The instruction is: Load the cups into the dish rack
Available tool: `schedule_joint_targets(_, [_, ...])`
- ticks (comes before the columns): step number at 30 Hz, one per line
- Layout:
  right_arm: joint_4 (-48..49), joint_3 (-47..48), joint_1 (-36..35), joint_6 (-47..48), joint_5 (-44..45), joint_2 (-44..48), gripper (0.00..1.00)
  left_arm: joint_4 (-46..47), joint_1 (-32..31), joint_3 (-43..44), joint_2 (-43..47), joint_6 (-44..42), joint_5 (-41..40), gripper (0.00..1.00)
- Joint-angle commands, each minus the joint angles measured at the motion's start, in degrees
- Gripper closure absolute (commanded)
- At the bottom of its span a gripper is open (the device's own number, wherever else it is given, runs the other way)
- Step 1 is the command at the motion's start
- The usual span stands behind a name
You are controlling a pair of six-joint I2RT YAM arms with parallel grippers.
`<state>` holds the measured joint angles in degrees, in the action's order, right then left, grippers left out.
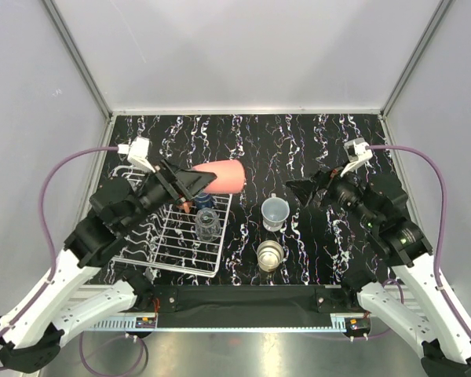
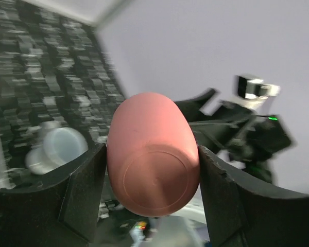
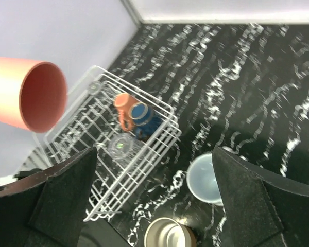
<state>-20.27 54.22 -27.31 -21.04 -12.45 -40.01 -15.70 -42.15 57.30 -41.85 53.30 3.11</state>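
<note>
black table top [image 1: 298,141] with white veins fills the floor of the cell, and grey walls close it at the sides and the back. nearest to the arm bases a beige cup [image 1: 270,255] stands upright on the table, just beside the right rim of the dish rack [image 1: 173,267]. inside the rack a clear glass [image 1: 207,225] sits by the right rim. farther in, at the far right corner, a dark blue cup [image 1: 205,201] and a salmon mug [image 1: 187,206] are close together; i cannot tell if they touch. to the right of the rack, a pale blue-white mug [image 1: 275,213] stands on the table, apart from the beige cup.

the left gripper [image 1: 200,179] pinches the coral-red tumbler [image 1: 224,177] by its closed base end, one finger [image 2: 87,190] on each side. the tumbler lies horizontal in the air over the far edge of the rack, mouth to the right. the left arm reaches forward over the rack.

the right gripper [image 1: 302,188] has its jaws spread wide and holds nothing. it hangs above the table, right of the pale mug, pointing to the left.
</note>
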Motion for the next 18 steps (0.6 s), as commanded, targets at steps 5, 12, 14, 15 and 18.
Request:
schedule_joint_targets(5, [-7.31,3.61,0.15,0.74,4.89,-6.03,0.0,-33.32,0.32,4.41,-1.66,-12.43,-23.23,1.0])
schedule_joint_targets(12, [-14.88,9.24,0.15,0.3,5.68,-15.27,0.0,-38.17,0.32,0.54,-3.94,-12.79,-30.96,1.0])
schedule_joint_targets(14, [-15.58,9.07,0.15,-0.23,6.12,-16.24,0.0,-38.87,0.4,-0.6,-4.65,-11.99,-33.17,1.0])
schedule_joint_targets(15, [-15.59,8.54,0.15,-0.32,6.12,-16.5,0.0,-39.22,0.32,-0.87,-4.82,-11.64,-34.04,1.0])
schedule_joint_targets(18, [-15.33,7.93,0.15,-0.49,6.12,-16.68,0.0,-38.96,0.4,-2.63,-4.47,-11.37,-36.33,1.0])
